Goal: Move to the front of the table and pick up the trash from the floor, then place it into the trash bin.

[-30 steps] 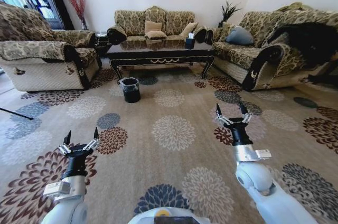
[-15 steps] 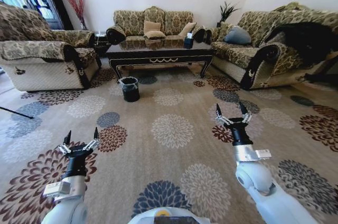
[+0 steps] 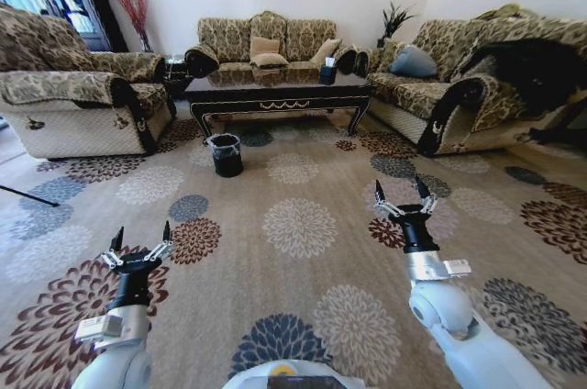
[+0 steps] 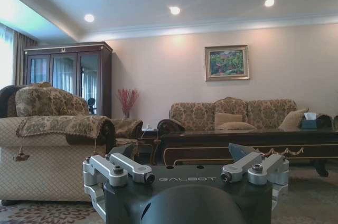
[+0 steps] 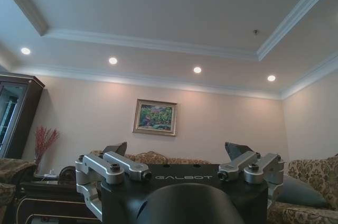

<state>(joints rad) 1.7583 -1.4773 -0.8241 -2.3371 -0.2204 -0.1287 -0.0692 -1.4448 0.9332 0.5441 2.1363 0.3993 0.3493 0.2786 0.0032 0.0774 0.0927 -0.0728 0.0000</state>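
The dark glossy table (image 3: 275, 91) with gold trim stands at the far end of the room, in front of the middle sofa. The black trash bin (image 3: 227, 154) with a clear liner stands on the patterned floor (image 3: 303, 265) just before the table's left front leg. The trash is out of view. My left gripper (image 3: 142, 235) is held low at the near left, open and holding nothing. At the near right my right gripper (image 3: 399, 189) is likewise open and holding nothing. The left wrist view shows the left gripper (image 4: 186, 152) pointing toward the table (image 4: 237, 147).
A sofa (image 3: 73, 95) lines the left side, another sofa (image 3: 459, 86) with a dark cloth lines the right, and a third (image 3: 266, 40) sits behind the table. A tissue box (image 3: 329, 72) stands on the table. Wide open carpet lies between me and the bin.
The whole picture has shifted slightly, so the camera moved a little. Both arms keep the same pose with fingers open.
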